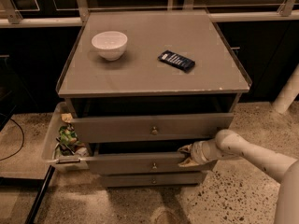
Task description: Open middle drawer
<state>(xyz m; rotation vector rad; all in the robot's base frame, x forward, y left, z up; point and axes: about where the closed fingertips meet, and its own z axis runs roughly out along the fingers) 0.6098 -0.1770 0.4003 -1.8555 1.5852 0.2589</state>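
Observation:
The grey cabinet has three drawer fronts, one above the other. The middle drawer is the wide shallow grey one with a small round knob at its centre. Its front stands a little forward of the bottom drawer. A dark gap shows above it, under the taller top drawer. My gripper comes in from the right on the white arm. It sits at the top edge of the middle drawer's front, right of the knob.
A white bowl and a dark blue packet lie on the cabinet top. A clear plastic bin with snack bags hangs at the cabinet's left side. A white post stands at the right. A cable lies on the speckled floor.

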